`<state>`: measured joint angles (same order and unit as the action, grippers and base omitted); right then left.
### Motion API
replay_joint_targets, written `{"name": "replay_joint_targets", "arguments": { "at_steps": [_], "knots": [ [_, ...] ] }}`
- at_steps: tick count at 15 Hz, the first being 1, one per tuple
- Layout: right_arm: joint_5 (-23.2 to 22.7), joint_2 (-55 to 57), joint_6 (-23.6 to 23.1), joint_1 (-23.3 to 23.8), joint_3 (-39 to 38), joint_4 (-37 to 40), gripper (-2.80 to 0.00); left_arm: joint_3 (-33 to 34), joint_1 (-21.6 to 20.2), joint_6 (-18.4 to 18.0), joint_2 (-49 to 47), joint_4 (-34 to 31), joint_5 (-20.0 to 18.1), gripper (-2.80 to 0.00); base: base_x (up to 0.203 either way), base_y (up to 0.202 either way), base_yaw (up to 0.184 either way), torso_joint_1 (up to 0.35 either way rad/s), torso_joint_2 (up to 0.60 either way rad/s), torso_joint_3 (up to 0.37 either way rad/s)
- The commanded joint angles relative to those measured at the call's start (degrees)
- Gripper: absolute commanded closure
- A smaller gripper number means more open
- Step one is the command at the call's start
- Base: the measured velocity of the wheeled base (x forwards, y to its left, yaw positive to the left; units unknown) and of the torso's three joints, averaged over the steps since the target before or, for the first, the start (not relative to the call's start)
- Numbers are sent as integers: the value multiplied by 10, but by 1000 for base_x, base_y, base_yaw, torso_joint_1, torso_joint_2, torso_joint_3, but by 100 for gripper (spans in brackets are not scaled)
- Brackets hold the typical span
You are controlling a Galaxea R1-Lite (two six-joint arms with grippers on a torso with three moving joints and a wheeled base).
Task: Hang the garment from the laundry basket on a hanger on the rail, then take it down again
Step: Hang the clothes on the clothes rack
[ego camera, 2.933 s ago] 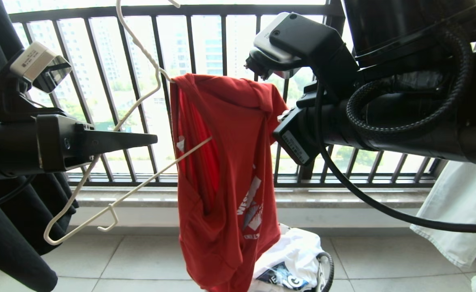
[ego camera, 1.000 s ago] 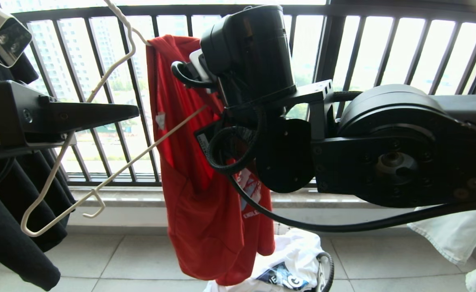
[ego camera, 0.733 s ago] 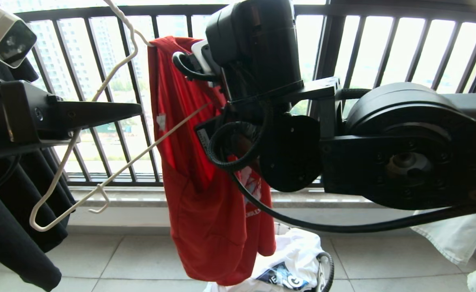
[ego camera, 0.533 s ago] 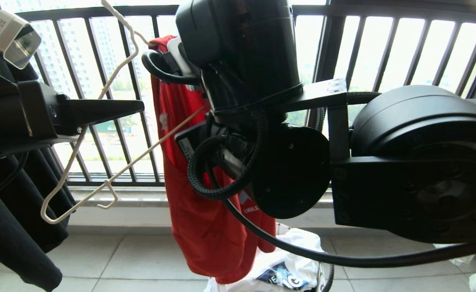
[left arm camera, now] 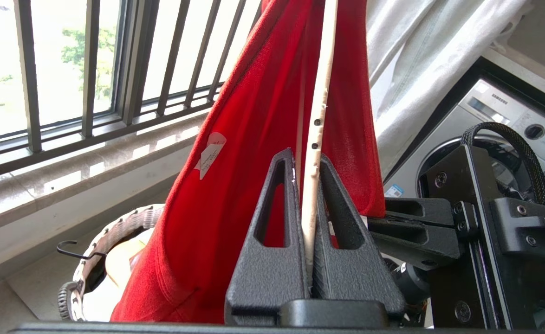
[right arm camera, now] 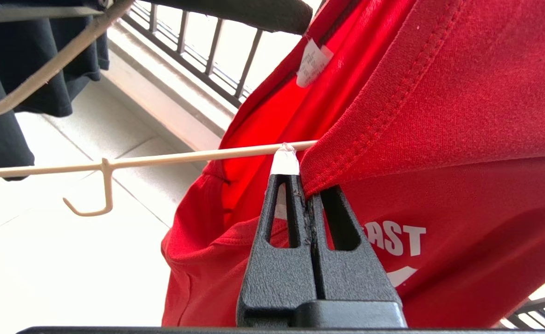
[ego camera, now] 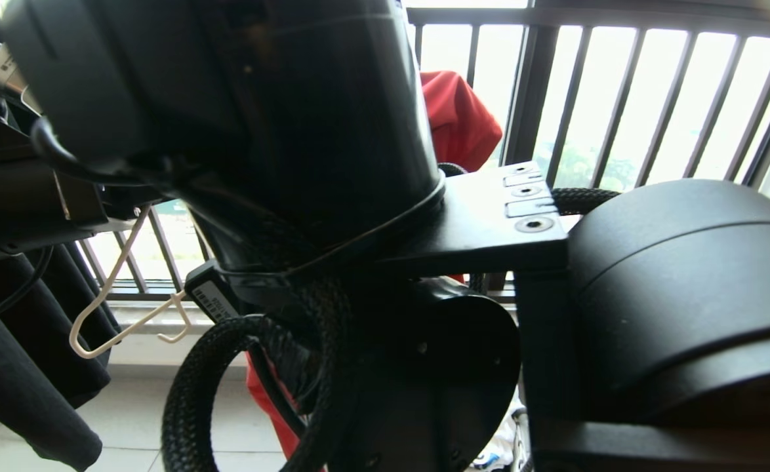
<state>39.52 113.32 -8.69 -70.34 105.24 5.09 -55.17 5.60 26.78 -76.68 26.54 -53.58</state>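
While my left gripper stays out of it, clenched on a bar of the hanger that runs straight up between its jaws, my right gripper is pinched shut on the stitched hem of the red T-shirt, directly beneath the hanger's lower bar. The shirt drapes off the wire ahead of both sets of jaws, only partly threaded on; the basket sits below and beyond my left jaws. Risk, as I judge it: the hem pinch is shallow, so a hard tug could slip the cloth free or drag the shirt off the wire, and the thin bar could twist in my left jaws. My right arm is raised across the head camera; my left reaches level alongside the window.
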Motion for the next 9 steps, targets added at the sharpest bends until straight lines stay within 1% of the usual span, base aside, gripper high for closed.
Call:
{"name": "replay_joint_targets", "arguments": {
  "at_steps": [1, 4, 6, 9],
  "knots": [
    [1, 19, -4, -2, 14, -7, 0, 0, 0, 3, -2, 2, -3, 0, 0, 0, 0, 0, 0, 0],
    [0, 25, -5, -11, 18, -8, 0, 0, 1, 3, -2, 2, -3, 0, 0, 0, 0, 0, 0, 0],
    [-1, 29, -17, -14, 21, -8, 0, 0, 1, 6, -2, 3, -3, 0, 0, 0, 0, 0, 0, 0],
    [-2, 29, -19, -30, 23, -8, 0, -2, 1, 10, -5, 3, -3, 0, 0, 0, 0, 0, 0, 0]
  ]
}}
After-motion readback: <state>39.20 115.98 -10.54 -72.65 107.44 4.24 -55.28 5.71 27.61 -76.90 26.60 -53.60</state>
